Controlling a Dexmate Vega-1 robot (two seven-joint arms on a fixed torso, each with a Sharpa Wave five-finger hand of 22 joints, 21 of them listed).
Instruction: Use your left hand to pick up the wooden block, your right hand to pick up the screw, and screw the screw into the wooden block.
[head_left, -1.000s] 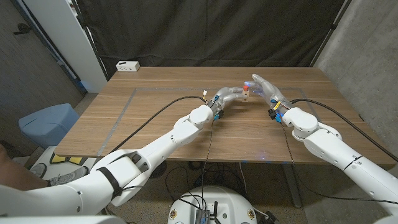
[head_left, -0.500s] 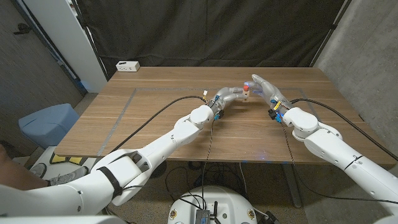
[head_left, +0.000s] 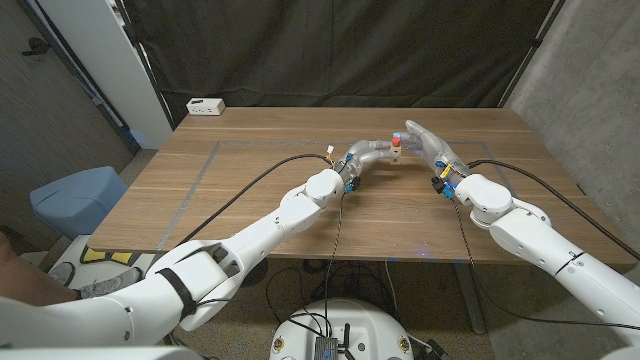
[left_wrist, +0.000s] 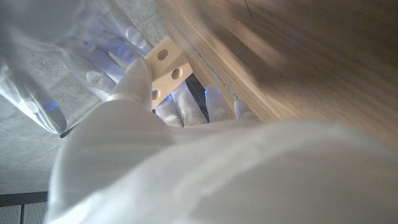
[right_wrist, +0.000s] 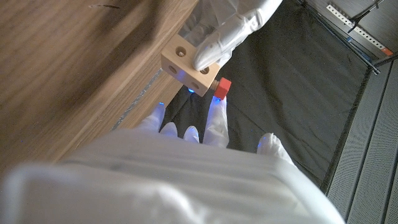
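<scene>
Just above the middle of the head view, over the table (head_left: 250, 190), the left hand (head_left: 372, 152) grips the wooden block (right_wrist: 189, 64), its fingers (right_wrist: 214, 45) pinching it. The red-headed screw (right_wrist: 222, 87) sticks out of the block's top. The right hand (head_left: 428, 142) stands just beside it, fingers spread, holding nothing.

- Wooden bench (head_left: 250, 190) spans the frame's middle.
- Black curtain (head_left: 330, 50) hangs across the top.
- Grey concrete wall (head_left: 590, 90) at right.
- Blue bin (head_left: 78, 200) at left.
- White power strip (head_left: 205, 106) on the bench's upper-left corner.
</scene>
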